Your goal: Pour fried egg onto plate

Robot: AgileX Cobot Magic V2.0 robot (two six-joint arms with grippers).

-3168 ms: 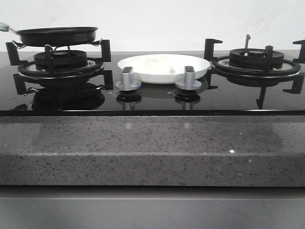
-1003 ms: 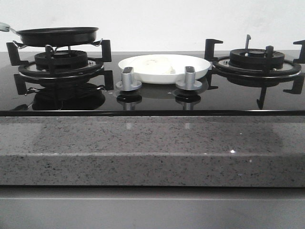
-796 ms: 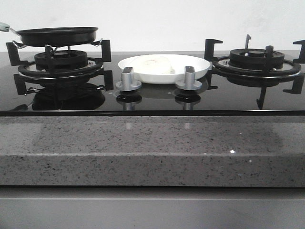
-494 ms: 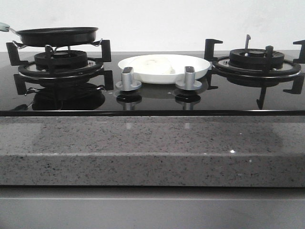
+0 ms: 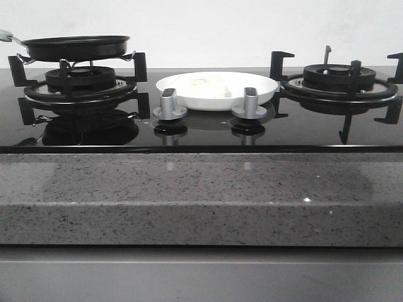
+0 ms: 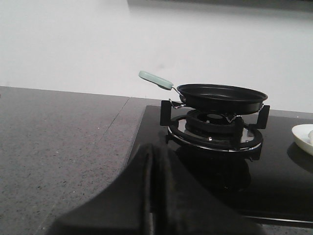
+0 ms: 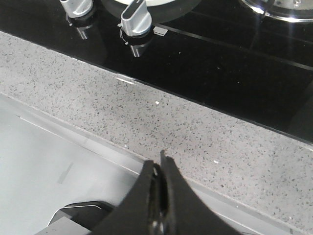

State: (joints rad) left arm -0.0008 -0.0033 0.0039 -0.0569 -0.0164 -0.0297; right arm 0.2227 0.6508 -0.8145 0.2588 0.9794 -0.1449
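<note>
The white plate [image 5: 258,94] sits on the black hob between the two burners, and the pale fried egg [image 5: 208,87] lies in it; no yolk shows. The small black pan [image 5: 75,47] with a pale green handle rests on the left burner, also in the left wrist view [image 6: 222,97]. The plate's edge shows in the left wrist view [image 6: 303,138]. My left gripper [image 6: 149,152] is shut and empty, low over the counter to the left of the hob. My right gripper [image 7: 160,164] is shut and empty above the counter's front edge.
Two silver knobs [image 5: 169,104] [image 5: 249,102] stand in front of the plate; they also show in the right wrist view [image 7: 134,17]. The right burner [image 5: 340,85] has a black grate. A speckled grey counter [image 5: 201,195] runs along the front.
</note>
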